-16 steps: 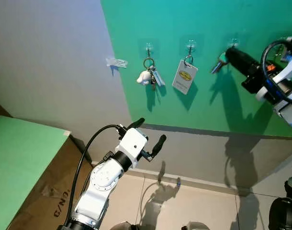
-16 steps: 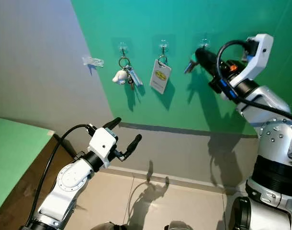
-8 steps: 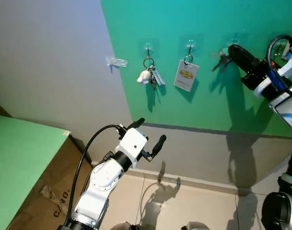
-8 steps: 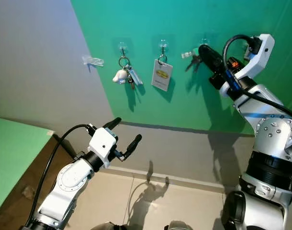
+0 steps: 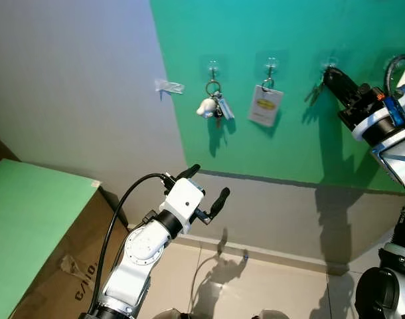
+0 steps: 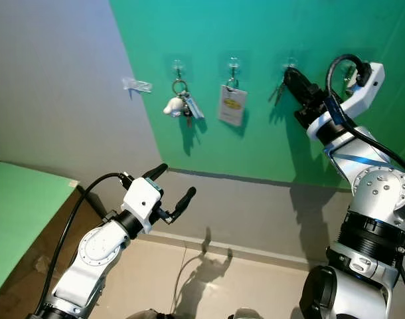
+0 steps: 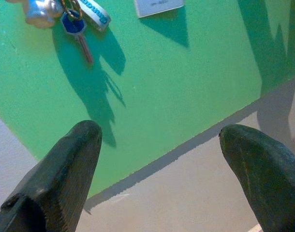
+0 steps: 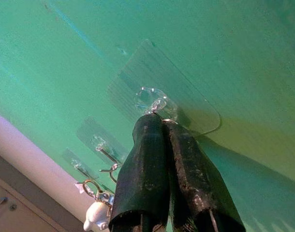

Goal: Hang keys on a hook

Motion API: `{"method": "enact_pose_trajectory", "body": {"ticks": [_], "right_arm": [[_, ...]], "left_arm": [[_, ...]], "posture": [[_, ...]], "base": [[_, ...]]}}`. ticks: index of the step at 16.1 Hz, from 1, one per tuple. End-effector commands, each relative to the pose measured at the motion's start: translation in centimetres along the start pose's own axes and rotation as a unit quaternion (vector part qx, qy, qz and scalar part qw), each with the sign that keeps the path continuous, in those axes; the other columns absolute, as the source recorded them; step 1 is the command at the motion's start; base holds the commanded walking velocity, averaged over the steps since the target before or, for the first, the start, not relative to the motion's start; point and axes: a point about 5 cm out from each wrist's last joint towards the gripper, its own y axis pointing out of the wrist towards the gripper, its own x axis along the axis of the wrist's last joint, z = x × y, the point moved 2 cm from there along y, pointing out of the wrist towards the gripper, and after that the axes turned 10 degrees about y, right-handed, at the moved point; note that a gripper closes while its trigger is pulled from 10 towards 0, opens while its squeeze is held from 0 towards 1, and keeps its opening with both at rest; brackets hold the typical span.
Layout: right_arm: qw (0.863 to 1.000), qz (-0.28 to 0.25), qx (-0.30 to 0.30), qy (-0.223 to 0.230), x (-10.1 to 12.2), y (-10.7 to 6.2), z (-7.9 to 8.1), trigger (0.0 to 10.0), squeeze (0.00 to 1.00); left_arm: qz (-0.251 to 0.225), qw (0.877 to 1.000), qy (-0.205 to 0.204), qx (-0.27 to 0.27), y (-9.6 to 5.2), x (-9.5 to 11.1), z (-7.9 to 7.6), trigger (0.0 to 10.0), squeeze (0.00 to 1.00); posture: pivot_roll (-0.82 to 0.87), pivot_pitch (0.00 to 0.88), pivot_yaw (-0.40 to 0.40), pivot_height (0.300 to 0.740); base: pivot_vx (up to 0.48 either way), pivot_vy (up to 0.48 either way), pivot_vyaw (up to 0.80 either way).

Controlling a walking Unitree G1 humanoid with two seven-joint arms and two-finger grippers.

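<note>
High on the green wall, my right gripper (image 5: 329, 73) has its tips right against the third clear hook (image 8: 154, 102) from the left. Its fingers (image 8: 152, 159) are pressed together, shut on the keys (image 5: 315, 92), which dangle just below and to the left of the tips. A sliver of metal ring shows at the fingertips in the right wrist view. My left gripper (image 5: 209, 181) is held low in front of the grey lower wall, open and empty, well away from the hooks.
Two other hooks on the green wall are taken: a key bunch with a white figure (image 5: 212, 106) and a white card tag (image 5: 265, 105). A piece of clear tape (image 5: 169, 86) sits on the grey wall. A green-topped surface (image 5: 23, 212) and cardboard box (image 5: 63, 266) stand at left.
The view has shifted slightly. My right arm has swung round while its tip stays at the third hook from the left, and the keys now hang lower under the tip. The left arm is unchanged.
</note>
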Motion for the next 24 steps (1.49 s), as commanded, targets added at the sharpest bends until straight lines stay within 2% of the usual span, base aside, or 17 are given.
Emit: {"method": "enact_pose_trajectory", "body": {"ticks": [1, 7, 8, 9, 10, 11, 12, 13, 14, 15, 17, 18, 19, 20, 24], "right_arm": [[0.996, 0.037, -0.075, 0.029, -2.1, -0.6, -2.9, 10.0, 0.0], [0.983, 0.026, -0.16, 0.081, -3.5, -2.0, -7.2, 10.0, 0.0], [0.982, 0.025, -0.166, 0.082, -3.7, -2.1, -7.4, 10.0, 0.0], [0.983, 0.025, -0.166, 0.074, -3.8, -2.1, -7.3, 10.0, 0.0], [0.987, 0.018, -0.159, 0.028, -3.4, -1.9, -6.9, 10.0, 0.0], [0.988, 0.016, -0.147, -0.049, -2.9, -1.6, -6.0, 10.0, 0.0], [0.989, 0.015, -0.131, -0.071, -2.6, -1.2, -5.2, 10.0, 0.0], [0.99, 0.008, -0.125, -0.072, -2.3, -1.0, -4.8, 10.0, 0.0], [0.991, 0.002, -0.123, -0.051, -2.0, -0.8, -4.6, 10.0, 0.0], [0.991, -0.009, -0.128, -0.025, -1.6, -0.8, -4.7, 10.0, 0.0], [0.991, -0.019, -0.134, -0.014, -1.4, -0.9, -5.1, 10.0, 0.0], [0.99, -0.018, -0.136, -0.02, -1.4, -0.9, -5.2, 10.0, 0.0], [0.987, -0.006, -0.149, -0.064, -1.7, -1.1, -5.6, 10.0, 0.0], [0.982, 0.002, -0.16, -0.105, -2.2, -1.2, -5.9, 10.0, 1.0], [0.973, 0.008, -0.175, -0.15, -2.6, -1.3, -6.1, 10.0, 1.0]], "left_arm": [[0.003, 1.0, 0.008, -0.001, -0.2, 0.0, 0.2, 10.0, 0.0], [0.007, 1.0, 0.008, -0.002, -0.2, -0.1, 0.1, 10.0, 0.0], [0.007, 1.0, 0.008, -0.002, -0.2, -0.1, 0.1, 10.0, 0.0], [0.007, 1.0, 0.008, -0.001, -0.2, -0.1, 0.1, 10.0, 0.0], [0.007, 1.0, 0.009, -0.001, -0.2, -0.1, 0.2, 10.0, 0.0], [0.007, 1.0, 0.009, -0.001, -0.2, -0.1, 0.2, 10.0, 0.0], [0.008, 1.0, 0.009, -0.001, -0.2, -0.1, 0.2, 10.0, 0.0], [0.008, 1.0, 0.009, -0.001, -0.2, -0.1, 0.2, 10.0, 0.0], [0.008, 1.0, 0.009, -0.001, -0.2, -0.1, 0.1, 10.0, 0.0], [0.008, 1.0, 0.009, 0.0, -0.2, -0.1, 0.1, 10.0, 0.0], [0.009, 1.0, 0.009, 0.0, -0.2, -0.2, 0.1, 10.0, 0.0], [0.009, 1.0, 0.009, 0.0, -0.2, -0.2, 0.1, 10.0, 0.0], [0.013, 1.0, 0.014, 0.003, -0.2, -0.3, 0.2, 10.0, 0.0], [0.017, 1.0, 0.018, 0.007, -0.2, -0.4, 0.3, 10.0, 0.0], [0.03, 0.999, 0.017, 0.019, -0.2, -0.7, 0.7, 10.0, 0.0]], "posture": [[-0.23, 0.05, 0.111, 0.74], [-0.23, 0.042, 0.104, 0.74], [-0.23, 0.042, 0.104, 0.74], [-0.23, 0.045, 0.105, 0.74], [-0.23, 0.047, 0.106, 0.74], [-0.23, 0.048, 0.108, 0.74], [-0.23, 0.048, 0.108, 0.74], [-0.23, 0.049, 0.106, 0.74], [-0.23, 0.05, 0.106, 0.74], [-0.23, 0.05, 0.104, 0.74], [-0.23, 0.05, 0.104, 0.74], [-0.23, 0.05, 0.104, 0.74], [-0.23, 0.053, 0.103, 0.74], [-0.23, 0.056, 0.105, 0.74], [-0.23, 0.059, 0.104, 0.74]], "base": [[0.0, 0.0, 0.0], [0.0, 0.0, 0.0], [0.0, 0.0, 0.0], [0.0, 0.0, 0.0], [0.0, 0.0, 0.0], [0.0, 0.0, 0.0], [0.0, 0.0, 0.0], [0.0, 0.0, 0.0], [0.0, 0.0, 0.0], [0.0, 0.0, 0.0], [0.0, 0.0, 0.0], [0.0, 0.0, 0.0], [0.0, 0.0, 0.0], [0.0, 0.0, 0.0], [0.0, 0.0, 0.0]]}}
